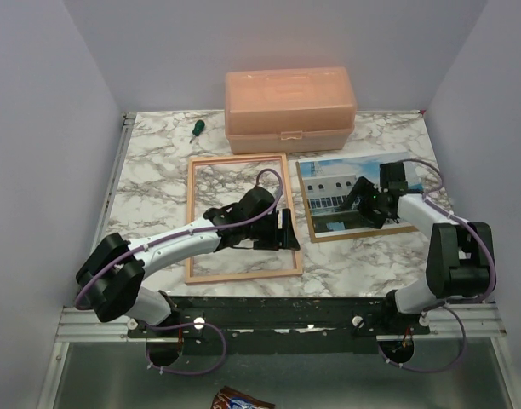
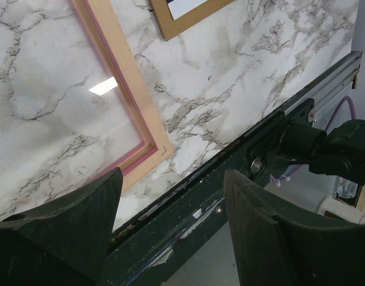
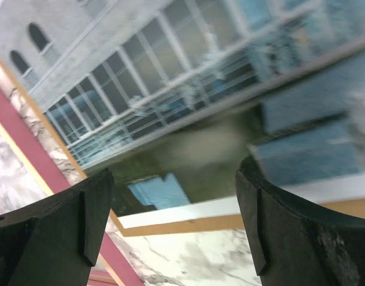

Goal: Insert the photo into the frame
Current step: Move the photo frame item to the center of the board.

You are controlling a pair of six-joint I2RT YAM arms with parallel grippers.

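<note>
**Open grippers poised over photo and frame**

The photo (image 1: pixel 329 196) lies flat on a brown backing board (image 1: pixel 363 232), just right of the empty frame (image 1: pixel 239 158) on the marble table (image 1: pixel 158 162). The right gripper (image 1: pixel 352 203) hovers low over the print, jaws wide and empty. The left gripper (image 1: pixel 290 230), also spread and empty, hangs by the frame's near right corner. The print looks thin, glossy, light and easily creased, so it is probably best pinched gently at one edge.
</note>
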